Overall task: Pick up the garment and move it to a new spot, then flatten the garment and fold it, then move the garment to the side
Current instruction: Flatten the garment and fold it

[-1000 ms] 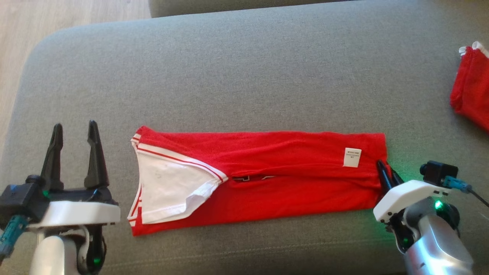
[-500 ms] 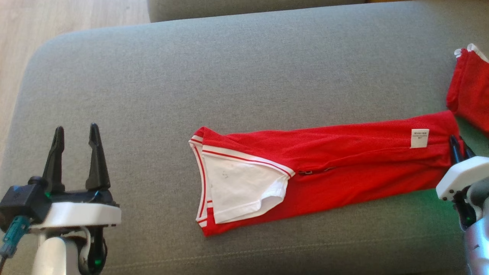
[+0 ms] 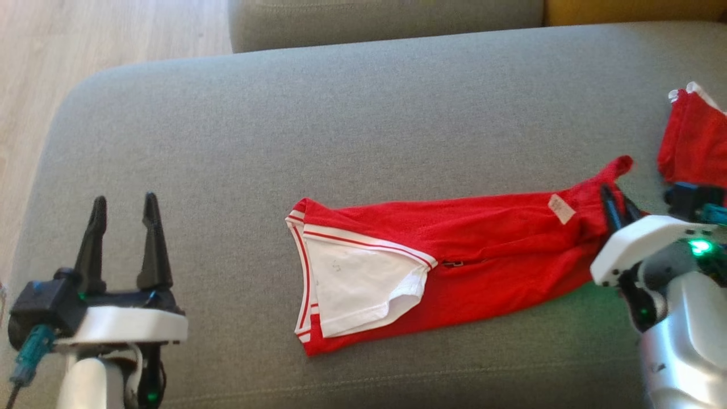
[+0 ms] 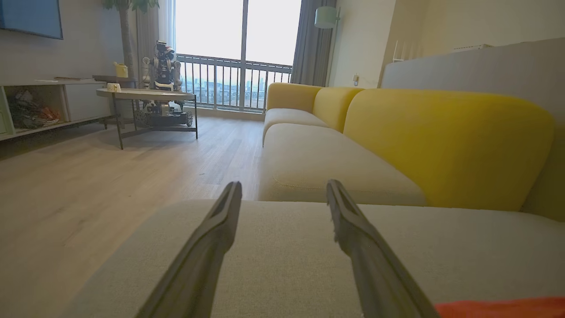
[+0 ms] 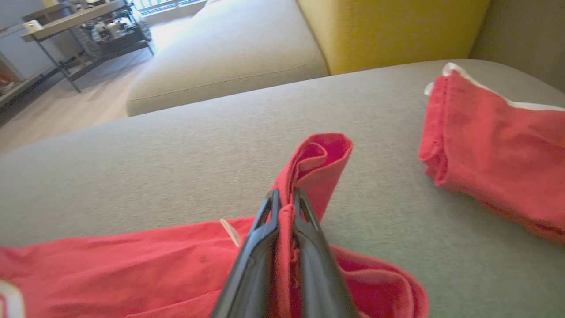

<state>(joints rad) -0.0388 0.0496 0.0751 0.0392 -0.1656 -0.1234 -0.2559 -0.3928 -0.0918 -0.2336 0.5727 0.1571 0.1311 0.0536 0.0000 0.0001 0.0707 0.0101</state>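
The red garment (image 3: 483, 250) has been dragged along the grey cushion (image 3: 363, 125) toward the robot's right since a second ago. Its collar end, once just beside the left gripper (image 3: 122, 207), is now well apart from it, and its far end is lifted and bunched, no longer flat, near a second red cloth (image 3: 690, 142). The right forearm comes in from the lower right, fingers angled up and away. The right gripper (image 5: 284, 194) is pressed together on the hem, a corner poking up past its tips. The left one hovers over the cushion's near edge, fingers spread wide, holding nothing.
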